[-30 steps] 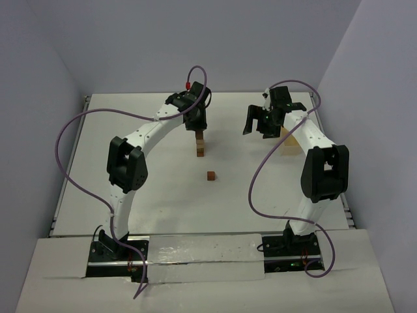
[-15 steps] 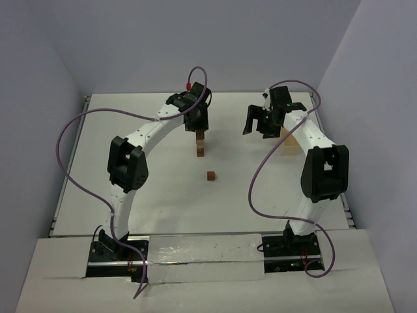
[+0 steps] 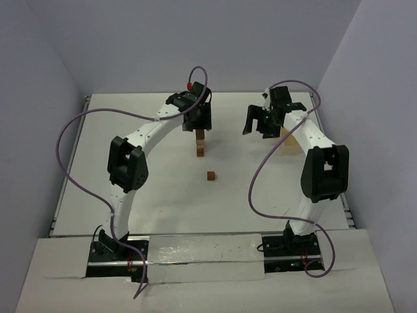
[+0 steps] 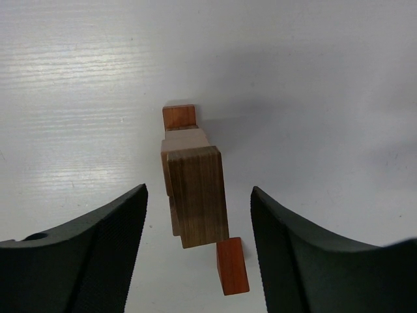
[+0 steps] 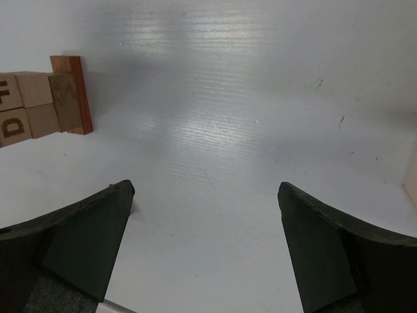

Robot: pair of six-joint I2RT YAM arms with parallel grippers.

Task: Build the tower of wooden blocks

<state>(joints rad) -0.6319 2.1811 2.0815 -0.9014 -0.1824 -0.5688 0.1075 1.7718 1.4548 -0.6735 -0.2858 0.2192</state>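
Observation:
The tower (image 3: 200,145) of small tan and brown wood blocks stands at the back middle of the table. My left gripper (image 3: 197,122) hovers straight over it. In the left wrist view the jaws of the left gripper (image 4: 197,192) stand apart on either side of the brown top block (image 4: 199,195), with a gap on each side. A reddish block (image 4: 232,266) lies on the table below it. One loose reddish-brown block (image 3: 211,176) sits in front of the tower. My right gripper (image 3: 257,122) hangs open and empty to the tower's right. The right wrist view catches the tower (image 5: 45,104) at its left edge.
A pale wooden tray (image 3: 290,142) lies at the back right, partly behind the right arm. Purple cables loop from both arms over the table. White walls close in the left, back and right sides.
The left jaws have spread apart and let go of the tower's top block. Both arms have stayed almost where they were.

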